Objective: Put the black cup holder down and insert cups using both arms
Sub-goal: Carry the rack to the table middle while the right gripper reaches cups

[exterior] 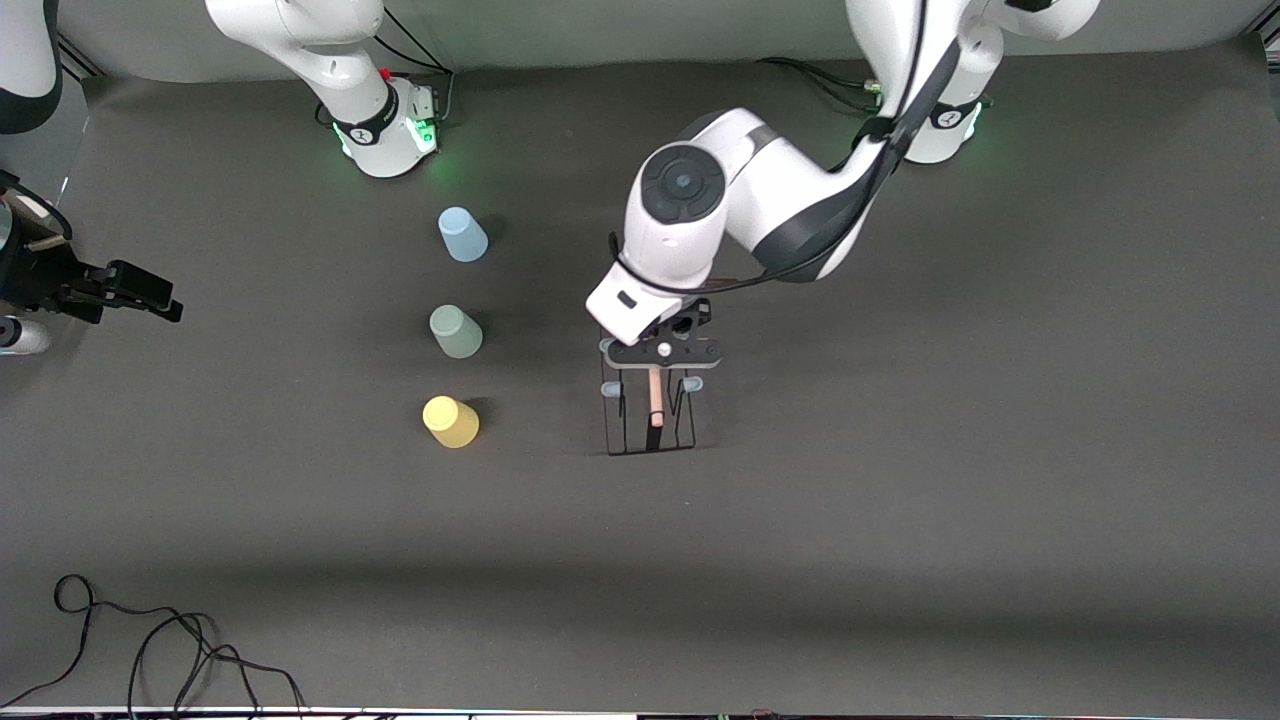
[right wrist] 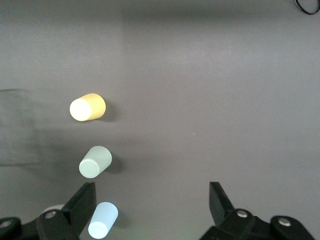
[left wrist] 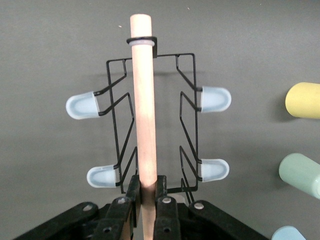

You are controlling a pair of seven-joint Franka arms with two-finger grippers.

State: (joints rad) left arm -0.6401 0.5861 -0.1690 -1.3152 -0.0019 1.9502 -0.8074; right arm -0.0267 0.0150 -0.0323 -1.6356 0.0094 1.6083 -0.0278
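The black cup holder (exterior: 655,410) hangs over mid-table. My left gripper (exterior: 650,330) is over it and shut on its wooden handle (left wrist: 144,100). In the left wrist view the left gripper (left wrist: 146,187) clamps the rod's lower end, with pale-tipped pegs (left wrist: 82,106) sticking out on both sides. The rack's base is clear of the table. Beside it, toward the right arm's end, three cups stand in a row: blue (exterior: 462,234) farthest from the front camera, green (exterior: 456,331), then yellow (exterior: 451,421) nearest. My right gripper (exterior: 140,292) (right wrist: 152,200) waits open and empty, high up.
A black cable (exterior: 150,640) lies coiled near the table's front edge at the right arm's end. A small white cylinder (exterior: 20,337) by the right gripper is part of my right arm. Both arm bases (exterior: 385,135) stand along the back.
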